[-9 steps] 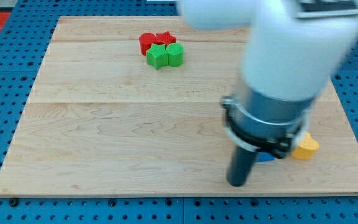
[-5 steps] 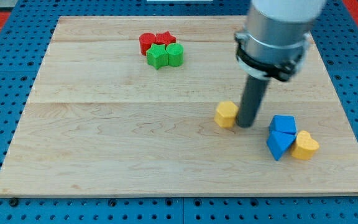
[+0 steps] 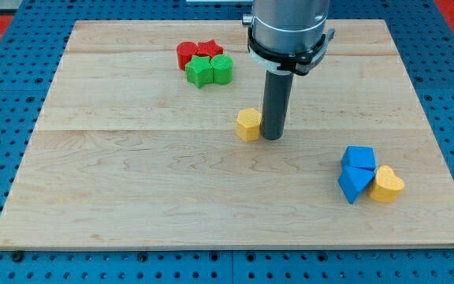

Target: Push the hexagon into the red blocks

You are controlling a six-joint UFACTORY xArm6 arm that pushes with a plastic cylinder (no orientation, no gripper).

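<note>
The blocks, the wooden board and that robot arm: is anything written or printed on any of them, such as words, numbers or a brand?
There is none to read: no word, number, label or brand shows on the wooden board, the yellow hexagon, the red blocks, the green blocks, the blue blocks, the yellow heart, or the arm above my tip.

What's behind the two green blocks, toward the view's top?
Two red blocks sit directly behind the green blocks, touching them. Both outlines show: the left one is a round cylinder, the right one a star.
</note>
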